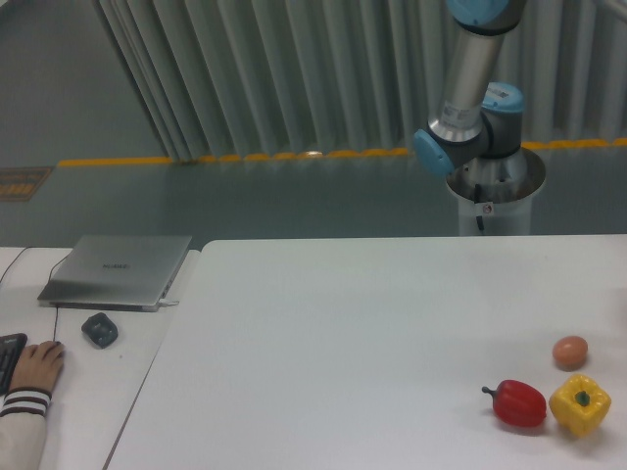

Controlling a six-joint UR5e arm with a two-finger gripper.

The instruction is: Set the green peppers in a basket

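Green pepper: we find none in the camera view, and no basket either, so we cannot tell where either one is. We see the arm [477,93] only in part, at the top right behind the far edge of the white tabletop [372,333]: a grey tube with blue joint caps rising from a pale pedestal base [495,196] and passing out of the top of the view. Its hand lies outside the view, so we cannot tell how its fingers stand or whether it holds anything. At the tabletop's near right corner we note three items grouped close together: a red pepper [518,402] lying on its side with its dark stem pointing left, a yellow pepper [580,404] just beside it on the right, the two touching or nearly so, and a brown egg [570,352] a little behind the yellow pepper and apart from it. On a second white surface adjoining on the left we note a closed grey laptop [118,270], with a dark mouse [100,329] in front of it. At the left edge a person's hand [37,365], with a striped cuff, rests beside the corner of a black keyboard [8,354]. Behind the tabletop we record a grey-green floor with a yellow line [245,157] and a pleated pale curtain [294,69].
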